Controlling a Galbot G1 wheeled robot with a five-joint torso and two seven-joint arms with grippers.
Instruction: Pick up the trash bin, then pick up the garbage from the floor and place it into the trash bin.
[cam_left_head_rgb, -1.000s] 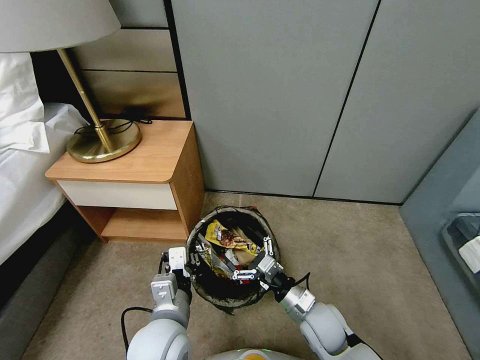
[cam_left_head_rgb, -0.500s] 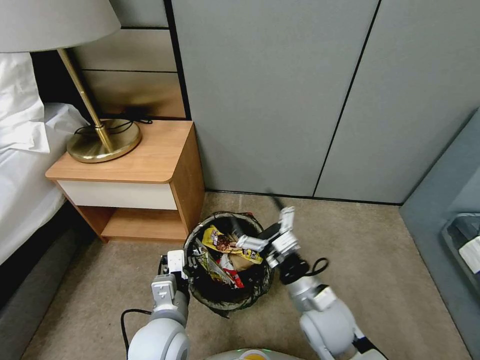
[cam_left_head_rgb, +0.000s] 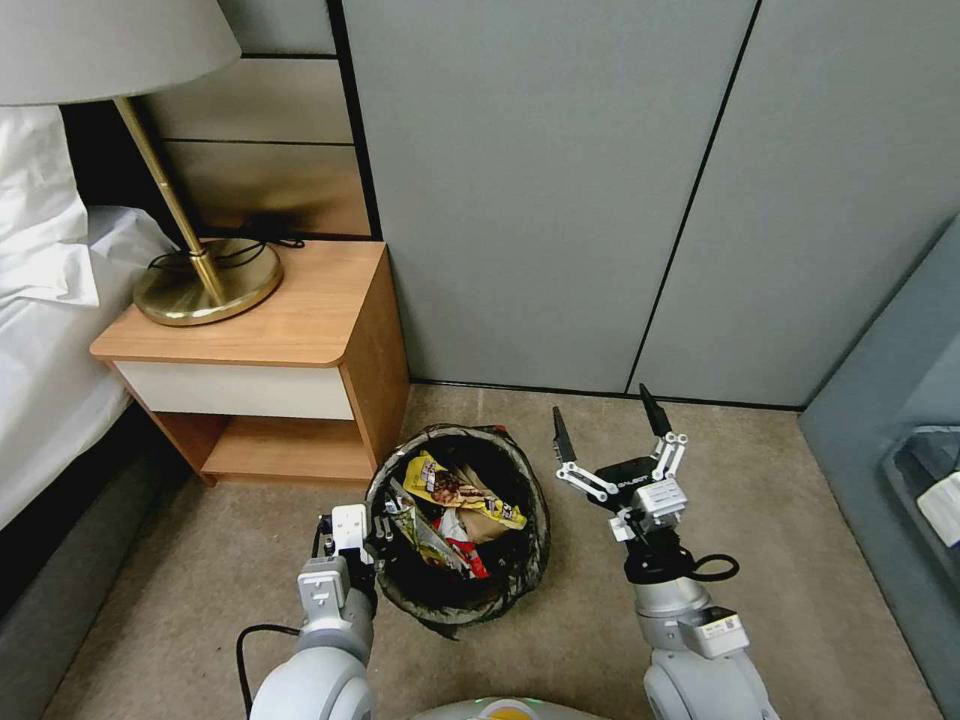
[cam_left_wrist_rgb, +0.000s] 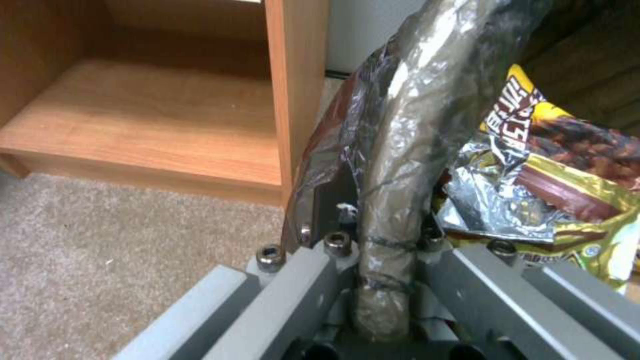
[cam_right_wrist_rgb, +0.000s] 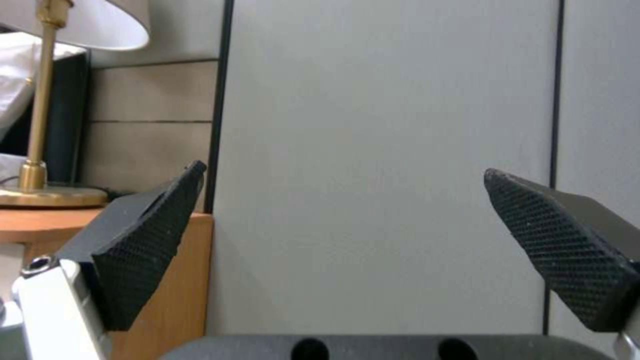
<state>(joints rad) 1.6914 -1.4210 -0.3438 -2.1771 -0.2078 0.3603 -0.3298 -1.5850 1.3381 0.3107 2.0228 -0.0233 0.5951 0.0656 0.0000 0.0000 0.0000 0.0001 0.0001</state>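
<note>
Trash bin (cam_left_head_rgb: 457, 590) on beige carpet (cam_left_head_rgb: 820, 560) just beside the wooden nightstand (cam_left_head_rgb: 300, 330), dark bag folded over its rim, heaped with garbage (cam_left_head_rgb: 455, 505): yellow snack wrapper (cam_left_head_rgb: 462, 487) on top, red and silvery scraps beneath. Left gripper (cam_left_head_rgb: 372, 530) clamped on the near-left rim. Right gripper (cam_left_head_rgb: 608, 422) raised beside the bin's right side, off the carpet, fingers spread wide, empty, aimed at the wall.

From the left wrist: bag-wrapped rim (cam_left_wrist_rgb: 393, 165) pinched between the grey metal gripper fingers (cam_left_wrist_rgb: 293, 290), a grip hard to judge from the head camera. Same view close on the yellow wrapper (cam_left_wrist_rgb: 553, 165): white lettering partly readable, possibly "HERSHE", not certain; chocolate-coloured picture beneath. Nightstand's open lower shelf (cam_left_wrist_rgb: 153, 135) behind.

From the right wrist: two black textured pads (cam_right_wrist_rgb: 143, 250) far apart, nothing between, grey wall panel (cam_right_wrist_rgb: 387, 150) ahead, brass lamp stem (cam_right_wrist_rgb: 41, 100) and white shade off to one side.

Room from the head camera: grey panelled wall (cam_left_head_rgb: 560, 190) with dark seams, brass lamp (cam_left_head_rgb: 205, 275) on the nightstand with a black cord (cam_left_head_rgb: 255, 245) by its base, white bedding (cam_left_head_rgb: 50, 330) at left, grey furniture (cam_left_head_rgb: 900, 430) at right. Small white lettering on the right gripper's black body, too small to read for sure.
</note>
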